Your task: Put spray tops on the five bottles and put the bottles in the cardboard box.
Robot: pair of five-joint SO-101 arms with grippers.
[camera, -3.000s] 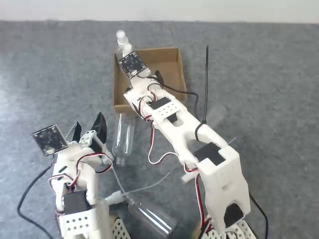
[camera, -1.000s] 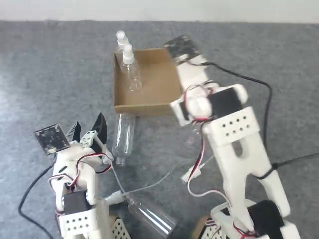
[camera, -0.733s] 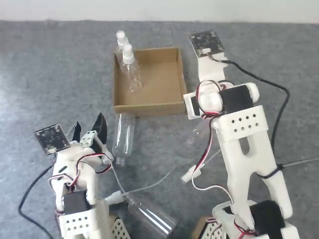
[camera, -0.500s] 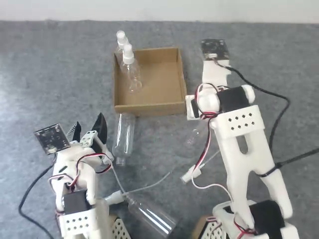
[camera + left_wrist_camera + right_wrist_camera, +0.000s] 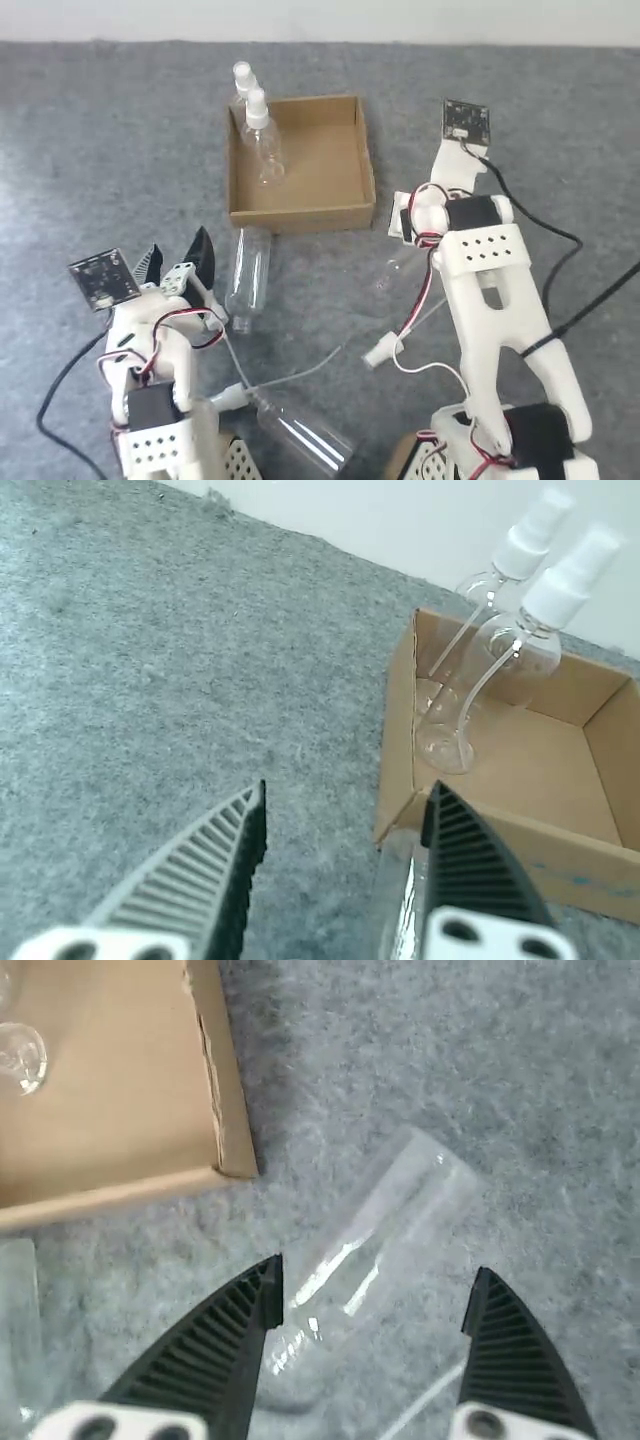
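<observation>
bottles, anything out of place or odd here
Three bottles lie on their sides without spray tops: one in front of the box, one under the right gripper, one beside the left arm. Nothing looks spilled.

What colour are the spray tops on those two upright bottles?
Both spray tops are white, seen best in the left wrist view.
</observation>
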